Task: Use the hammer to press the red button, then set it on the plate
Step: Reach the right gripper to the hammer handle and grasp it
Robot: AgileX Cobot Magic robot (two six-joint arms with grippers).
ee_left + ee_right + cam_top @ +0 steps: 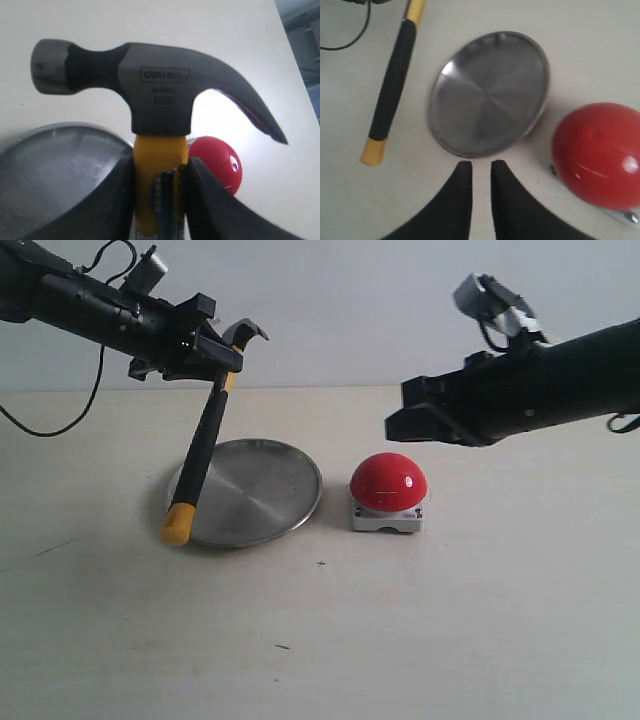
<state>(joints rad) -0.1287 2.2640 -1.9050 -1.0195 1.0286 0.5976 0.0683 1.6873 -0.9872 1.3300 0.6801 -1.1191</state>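
**Exterior view.** The left gripper (215, 355) is clamped on the hammer (205, 445) at its yellow neck, just under the head. The handle slants down and away from the jaws, and its yellow end cap sits low by the near rim of the plate (270, 490). I cannot tell whether the cap touches anything. The red button (389, 480) lies well off to the side of these jaws, below the tips of the right gripper (400, 418), which hovers with nothing in it.

**Left wrist view.** The left gripper (160, 200) has a finger pressed on each flank of the neck, and the head of the hammer (150, 85) stands just past the tips. The plate (50, 175) lies below on one side of the jaws and the red button (217, 162) on the other.

**Right wrist view.** The jaws of the right gripper (481, 200) stand a narrow slit apart with nothing between them. The plate (490, 95) lies straight ahead of the tips and the red button (597, 155) off to one side. The hammer (395, 85) is to the left of the plate, clear of its rim.

I judge the step in hand to be a handover to the right gripper, since its empty jaws are opening while the left gripper still holds the hammer.

- Carry the right jaws towards the hammer until the handle is between them.
- Move slowly, because a grip this near the head lets the long handle swing.
- Let the right jaws close on the handle before releasing the left, as the hammer may otherwise fall.
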